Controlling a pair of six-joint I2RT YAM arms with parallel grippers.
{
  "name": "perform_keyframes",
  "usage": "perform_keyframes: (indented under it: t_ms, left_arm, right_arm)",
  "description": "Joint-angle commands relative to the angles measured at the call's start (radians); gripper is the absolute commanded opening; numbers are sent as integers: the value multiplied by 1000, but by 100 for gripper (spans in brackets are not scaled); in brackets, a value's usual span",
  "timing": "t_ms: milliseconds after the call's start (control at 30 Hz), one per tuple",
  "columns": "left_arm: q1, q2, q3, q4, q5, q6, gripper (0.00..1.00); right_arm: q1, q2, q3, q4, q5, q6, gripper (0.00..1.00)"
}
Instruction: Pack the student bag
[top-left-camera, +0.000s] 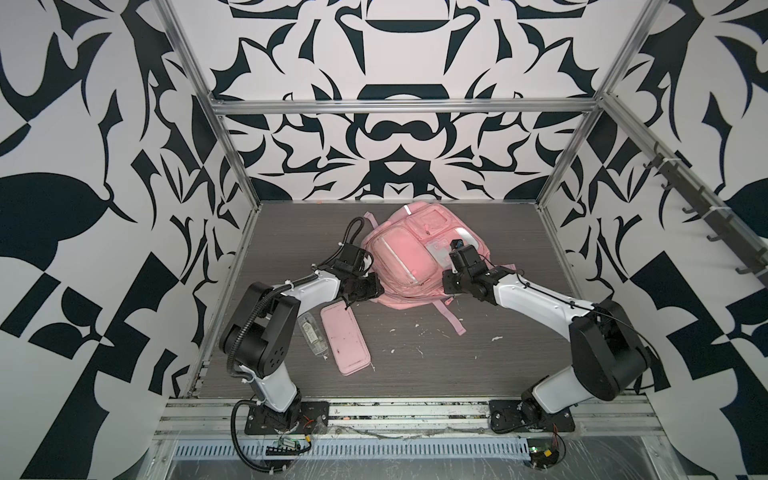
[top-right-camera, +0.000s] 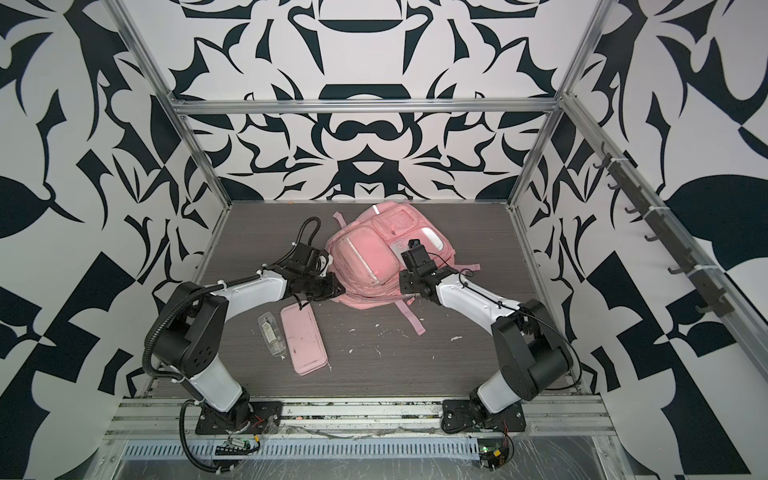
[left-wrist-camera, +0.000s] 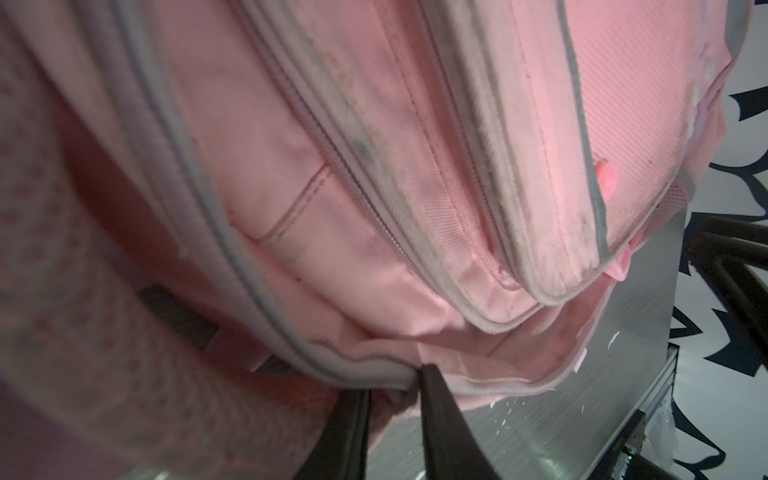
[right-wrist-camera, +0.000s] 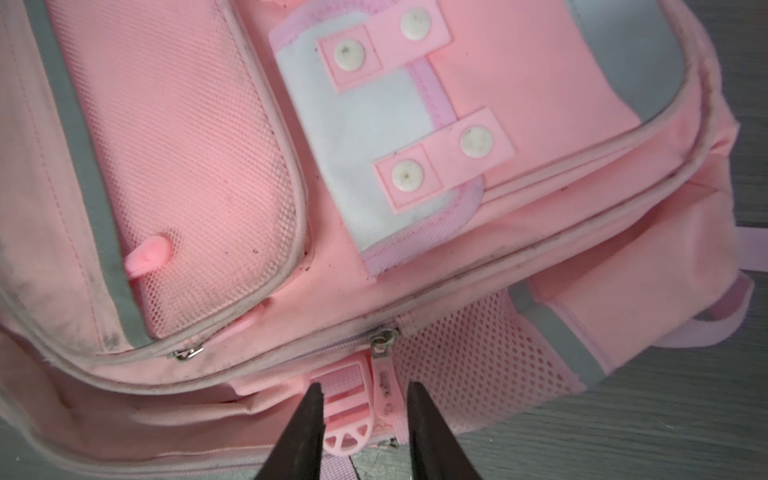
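The student bag (top-left-camera: 399, 257) (top-right-camera: 365, 257), pink with silver strips, lies front side up at the back middle of the table. My left gripper (top-left-camera: 365, 293) (top-right-camera: 332, 291) is at the bag's near left corner. In the left wrist view this gripper (left-wrist-camera: 392, 382) is shut on the bag's piped lower edge (left-wrist-camera: 374, 365), with pink fabric between the fingers. My right gripper (top-left-camera: 446, 289) (top-right-camera: 406, 291) is at the bag's near right side. In the right wrist view it (right-wrist-camera: 363, 390) stands open around a pink zipper pull (right-wrist-camera: 384, 380) and a strap buckle (right-wrist-camera: 345, 399), touching neither.
A flat pink pencil case (top-left-camera: 344, 338) (top-right-camera: 303, 338) lies in front of the bag at the left, with a clear plastic packet (top-left-camera: 311, 332) (top-right-camera: 272, 332) beside it. A bag strap (top-left-camera: 451, 316) trails toward the front. White scraps (top-left-camera: 419, 328) dot the table.
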Motion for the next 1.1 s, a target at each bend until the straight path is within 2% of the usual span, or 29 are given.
perform_keyframes:
  t_ms: [0,167,367,633,1067]
  left_arm:
    - [-6,9,-37,-70,15,-9,25]
    - [-6,13,-35,-68,16,-9,25]
    - [-7,15,-37,-67,17,-10,25]
    - [-1,12,-43,-67,18,-9,25]
    - [2,21,-37,-64,28,-7,25]
  right_arm:
    - [17,17,54,-80,105,-29,37]
    - [50,64,85,-112,159,-42,36]
    - [92,117,121,-128,211,-72,29]
    - [122,178,154,-144,281,-93,25]
    - [125,142,119,-120,321,-83,24]
